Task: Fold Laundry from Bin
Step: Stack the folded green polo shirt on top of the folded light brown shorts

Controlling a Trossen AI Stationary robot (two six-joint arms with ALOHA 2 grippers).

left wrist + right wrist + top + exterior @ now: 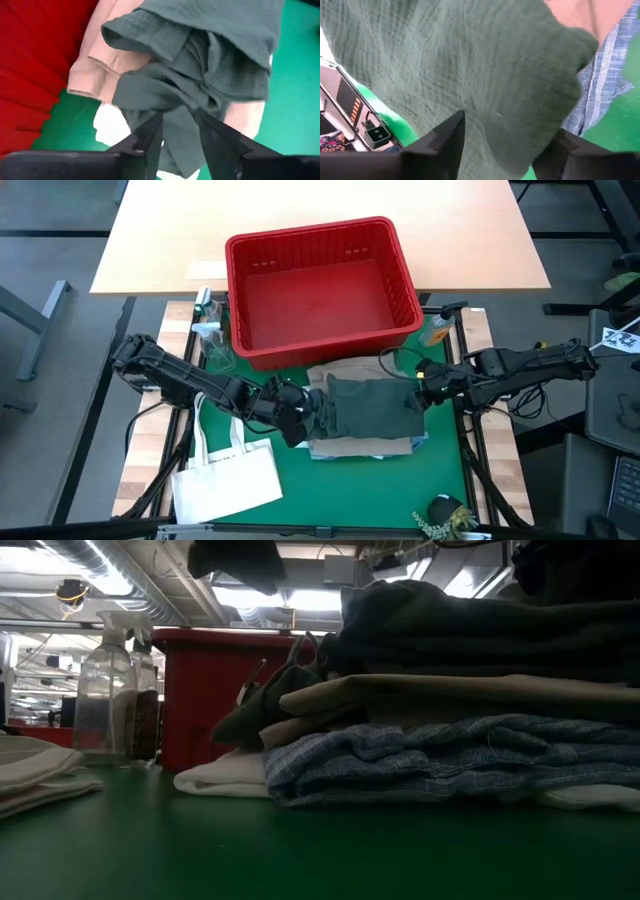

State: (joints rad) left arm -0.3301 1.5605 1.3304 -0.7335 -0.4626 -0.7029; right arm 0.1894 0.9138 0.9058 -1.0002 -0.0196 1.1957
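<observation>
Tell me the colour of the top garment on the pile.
Dark green garment; the high view shows it best.

crinkled green cloth (375, 406), slotted plastic bin (320, 290)

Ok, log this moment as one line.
bin: empty | green garment: atop folded stack | left gripper: at its left edge | right gripper: open, at right edge
</observation>
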